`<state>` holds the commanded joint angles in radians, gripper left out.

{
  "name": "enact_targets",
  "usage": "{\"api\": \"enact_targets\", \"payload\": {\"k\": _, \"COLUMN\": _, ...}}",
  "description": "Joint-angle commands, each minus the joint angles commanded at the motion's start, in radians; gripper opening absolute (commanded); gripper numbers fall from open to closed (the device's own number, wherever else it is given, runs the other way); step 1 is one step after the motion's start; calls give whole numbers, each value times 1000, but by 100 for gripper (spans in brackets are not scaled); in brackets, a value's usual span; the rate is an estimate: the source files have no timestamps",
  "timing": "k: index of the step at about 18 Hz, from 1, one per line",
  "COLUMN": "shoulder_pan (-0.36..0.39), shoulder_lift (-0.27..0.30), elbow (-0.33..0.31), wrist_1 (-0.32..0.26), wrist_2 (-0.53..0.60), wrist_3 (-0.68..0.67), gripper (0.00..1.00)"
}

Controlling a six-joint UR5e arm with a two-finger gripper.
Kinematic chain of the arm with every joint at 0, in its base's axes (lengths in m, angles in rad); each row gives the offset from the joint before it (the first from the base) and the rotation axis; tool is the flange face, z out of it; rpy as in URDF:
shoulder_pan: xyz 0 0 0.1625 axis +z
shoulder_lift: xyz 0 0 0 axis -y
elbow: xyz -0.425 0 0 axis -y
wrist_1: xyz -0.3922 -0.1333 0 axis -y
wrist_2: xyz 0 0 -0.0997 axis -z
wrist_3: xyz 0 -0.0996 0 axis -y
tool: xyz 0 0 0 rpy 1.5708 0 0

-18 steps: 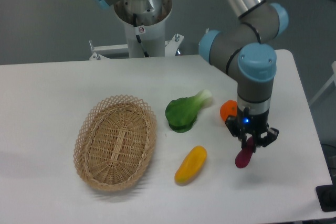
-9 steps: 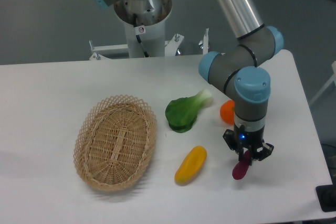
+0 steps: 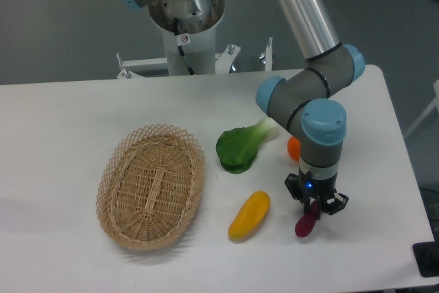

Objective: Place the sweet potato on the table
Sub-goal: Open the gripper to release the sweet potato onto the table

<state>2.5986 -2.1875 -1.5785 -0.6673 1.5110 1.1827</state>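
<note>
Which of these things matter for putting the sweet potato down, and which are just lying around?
Job:
sweet potato
gripper, shut on it
table

Lying about:
basket
yellow fruit
bok choy
orange, mostly hidden behind the arm

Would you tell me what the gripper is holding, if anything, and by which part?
The gripper holds the sweet potato by its upper end; its lower end hangs toward the table.

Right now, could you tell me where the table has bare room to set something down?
The table is bare left of and behind the basket, and along the right edge past the claw. It is crowded mid-right: bok choy, orange, yellow fruit and the claw-held sweet potato.
</note>
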Motion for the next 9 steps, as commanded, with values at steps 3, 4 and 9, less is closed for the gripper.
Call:
{"api": "enact_targets", "payload": {"k": 3, "shoulder_pan": 0, "shoulder_lift": 18, "elbow": 9, "wrist_1": 0, "wrist_2": 3, "wrist_3": -11, "gripper": 100}}
{"api": "enact_targets", "payload": {"k": 4, "shoulder_pan": 0, "shoulder_lift": 26, "elbow": 9, "wrist_1": -2, "wrist_2": 3, "wrist_3": -12, "gripper": 100}}
{"api": "enact_targets", "payload": {"k": 9, "shoulder_pan": 0, "shoulder_lift": 74, "elbow": 25, "wrist_1": -12, "wrist_2": 6, "wrist_3": -57, "gripper": 100}}
